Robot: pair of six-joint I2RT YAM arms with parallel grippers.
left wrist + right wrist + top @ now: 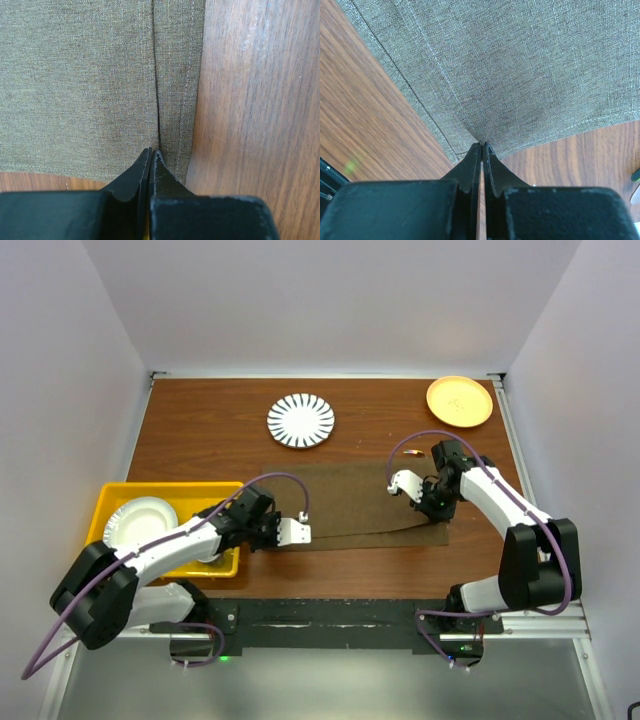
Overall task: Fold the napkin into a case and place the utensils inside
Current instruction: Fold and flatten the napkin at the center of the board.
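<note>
Two claws: left claw [151,152], right claw [482,145], each clamped on napkin [350,502] edge
Long axis: napkin runs left-right across bench [200,430]

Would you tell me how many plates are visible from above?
3: a striped plate at the far middle, an orange plate in the far right corner, a white plate in the yellow bin; the left arm may hide more there.

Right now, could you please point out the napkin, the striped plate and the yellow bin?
napkin [360,502]: top view, cloth middle.
striped plate [301,421]: top view, its centre.
yellow bin [170,486]: top view, far rim.
</note>
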